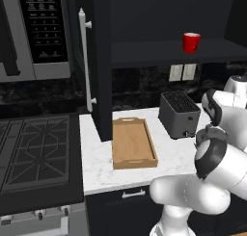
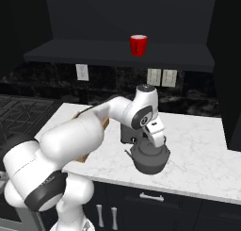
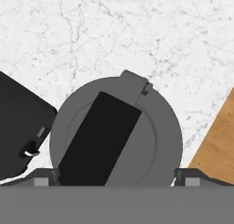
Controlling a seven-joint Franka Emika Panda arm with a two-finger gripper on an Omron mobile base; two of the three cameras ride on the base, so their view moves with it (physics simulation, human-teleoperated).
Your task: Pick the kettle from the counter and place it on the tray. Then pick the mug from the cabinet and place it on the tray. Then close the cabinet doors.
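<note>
Hand view: tool spread wide, fingertips flanking the kettle directly below, nothing gripped. Kettle sits on white tabletop between toaster and tray. Right base view: mug on cabinet shelf.

toaster: upright | stovetop: black, left | microwave: above stovetop | outlets: backsplash

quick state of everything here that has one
kettle: upright on the counter, not on the tray
hand: open, right above the kettle
tray: bare
mug: upright on the cabinet shelf
cabinet door: open
</note>
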